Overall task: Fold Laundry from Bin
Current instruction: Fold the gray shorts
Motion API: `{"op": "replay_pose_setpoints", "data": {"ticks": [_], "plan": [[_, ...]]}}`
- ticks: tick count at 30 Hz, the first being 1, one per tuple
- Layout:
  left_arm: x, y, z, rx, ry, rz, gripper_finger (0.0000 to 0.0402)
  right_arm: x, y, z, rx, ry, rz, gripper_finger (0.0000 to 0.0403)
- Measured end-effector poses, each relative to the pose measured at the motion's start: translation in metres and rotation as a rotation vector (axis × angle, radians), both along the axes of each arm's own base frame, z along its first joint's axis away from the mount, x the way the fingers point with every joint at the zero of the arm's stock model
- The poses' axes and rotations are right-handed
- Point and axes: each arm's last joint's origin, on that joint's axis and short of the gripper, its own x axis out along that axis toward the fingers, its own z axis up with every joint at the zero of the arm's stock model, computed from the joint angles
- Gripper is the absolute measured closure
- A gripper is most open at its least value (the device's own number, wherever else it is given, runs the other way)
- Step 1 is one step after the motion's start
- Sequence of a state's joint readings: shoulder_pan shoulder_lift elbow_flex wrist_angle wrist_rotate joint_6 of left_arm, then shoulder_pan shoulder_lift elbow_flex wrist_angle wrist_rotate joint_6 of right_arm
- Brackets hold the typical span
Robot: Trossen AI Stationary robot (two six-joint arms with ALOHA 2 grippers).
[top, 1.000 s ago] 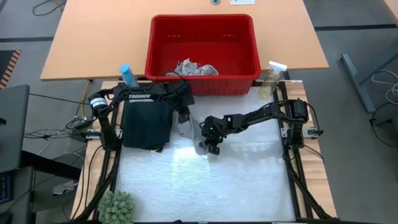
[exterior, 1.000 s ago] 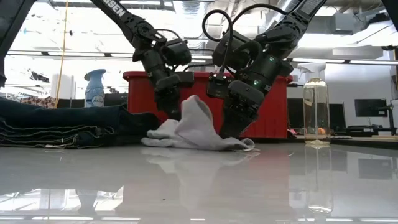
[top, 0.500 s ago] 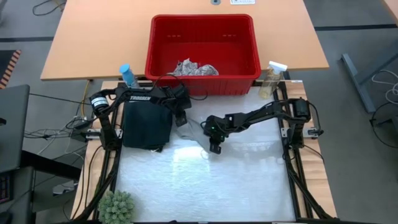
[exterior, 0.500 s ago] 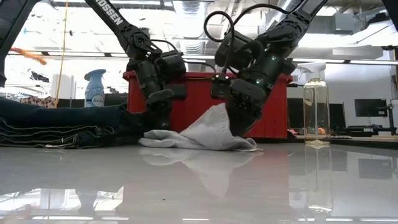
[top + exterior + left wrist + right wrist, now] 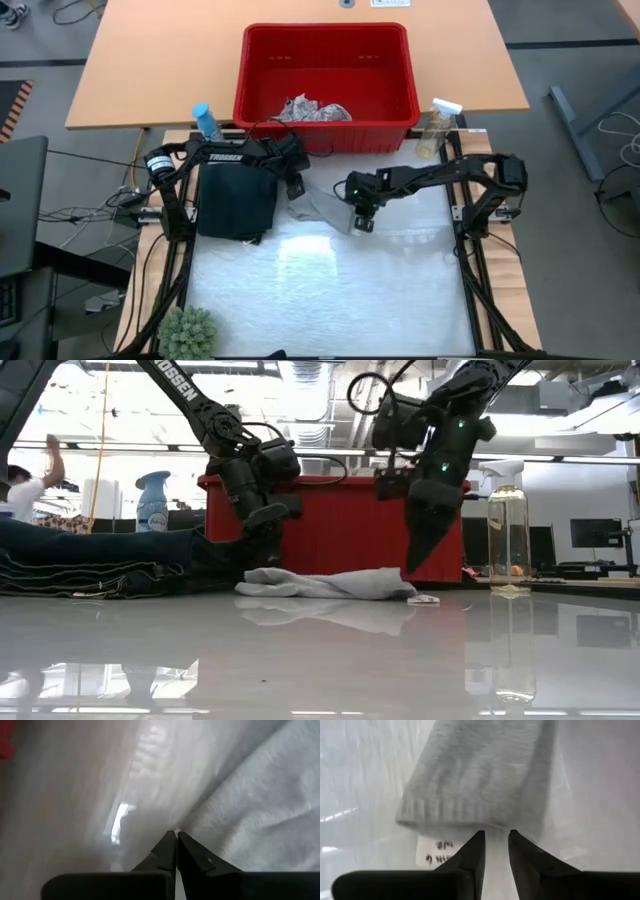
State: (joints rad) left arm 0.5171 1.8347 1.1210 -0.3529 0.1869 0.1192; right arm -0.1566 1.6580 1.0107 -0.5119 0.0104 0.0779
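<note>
A small grey cloth (image 5: 322, 207) lies flat on the white table (image 5: 330, 290), just in front of the red bin (image 5: 327, 128) and between the two arms. In the low view it shows as a low, crumpled strip (image 5: 325, 584) with a small white tag at its right end. The right gripper (image 5: 362, 222) hangs above that end of the cloth, clear of it, its fingers (image 5: 474, 851) a little apart with nothing between them; the right wrist view looks down on the cloth's ribbed hem (image 5: 470, 815) and the printed tag just past the fingertips. The left gripper (image 5: 296, 189) is down at the opposite edge of the cloth, its fingers (image 5: 170, 847) pressed together; their tips sit right at the cloth's border on the table, and whether any fabric is pinched there cannot be told. Dark trousers (image 5: 237, 203) lie folded on the table's left side, beneath the left arm. Inside the bin rests a white cloth with grey print (image 5: 315, 110). A blue bottle (image 5: 206, 121) stands by the bin's left front corner and a clear spray bottle (image 5: 437, 128) by its right front corner. A small green plant (image 5: 189, 332) sits at the table's near left corner.
</note>
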Motion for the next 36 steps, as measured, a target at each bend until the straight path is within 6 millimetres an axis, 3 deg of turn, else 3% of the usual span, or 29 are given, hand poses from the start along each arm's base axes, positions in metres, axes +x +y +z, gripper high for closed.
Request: {"op": "replay_pose_setpoints", "data": {"ticks": [4,10,17,24,32,36], "plan": [[0.003,0.004,0.004,0.031,-0.011,0.07,0.0402,-0.014,-0.007,0.021,-0.016,-0.022,-0.003,0.0282],[0.017,0.007,0.028,-0.006,-0.134,-0.029,0.038,-0.031,-0.012,0.044,-0.002,-0.17,-0.027,0.0263],[0.022,-0.001,0.04,-0.09,-0.154,-0.155,0.0309,-0.031,-0.004,0.027,0.097,-0.246,-0.044,0.0213],[0.012,0.0,0.041,-0.038,0.035,-0.049,0.0246,-0.03,-0.004,0.017,0.107,-0.266,-0.048,0.017],[0.015,-0.005,0.06,-0.165,0.009,0.007,0.0231,-0.026,-0.007,0.02,0.084,-0.328,-0.055,0.0168],[0.027,-0.029,0.062,-0.178,-0.025,-0.056,0.0232,-0.029,-0.012,0.013,0.076,-0.351,-0.073,0.0168]]}}
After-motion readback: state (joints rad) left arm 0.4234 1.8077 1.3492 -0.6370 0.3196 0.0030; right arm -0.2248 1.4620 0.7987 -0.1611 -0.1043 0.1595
